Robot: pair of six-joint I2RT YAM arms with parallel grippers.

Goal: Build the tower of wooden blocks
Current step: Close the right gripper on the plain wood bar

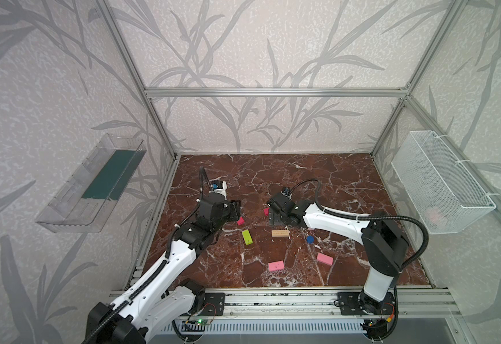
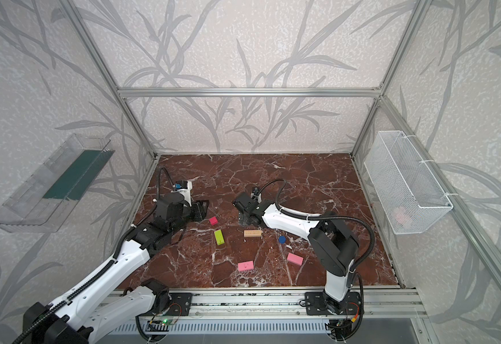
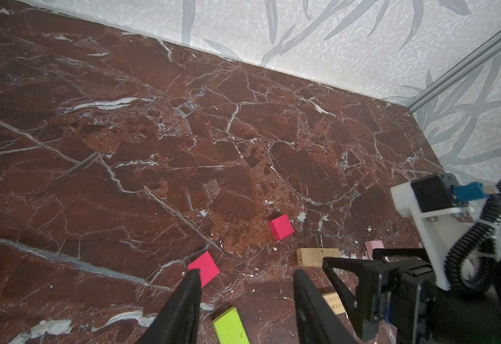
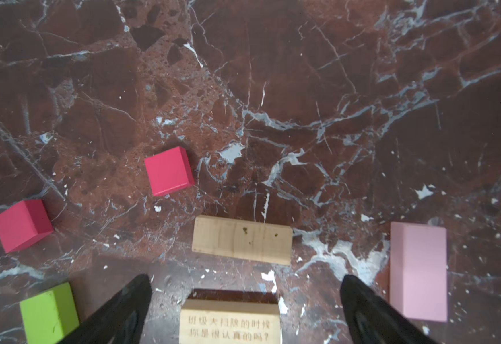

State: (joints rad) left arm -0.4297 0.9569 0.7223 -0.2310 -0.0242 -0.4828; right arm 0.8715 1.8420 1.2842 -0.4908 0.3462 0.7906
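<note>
Wood blocks lay singly on the table: two red cubes, a lime-green bar, a blue disc and pink bars. Left fingers stood apart and empty near a red cube. Right fingers were spread wide, an inscribed tan bar showing between them, unclamped.

The 2 cubes are red, the tabletop white-veined maroon.

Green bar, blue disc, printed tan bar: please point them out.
Green bar (image 1: 247, 237): in a top view, top face.
Blue disc (image 1: 310, 239): in a top view, top face.
Printed tan bar (image 4: 230, 323): right wrist view, lettered face.
</note>
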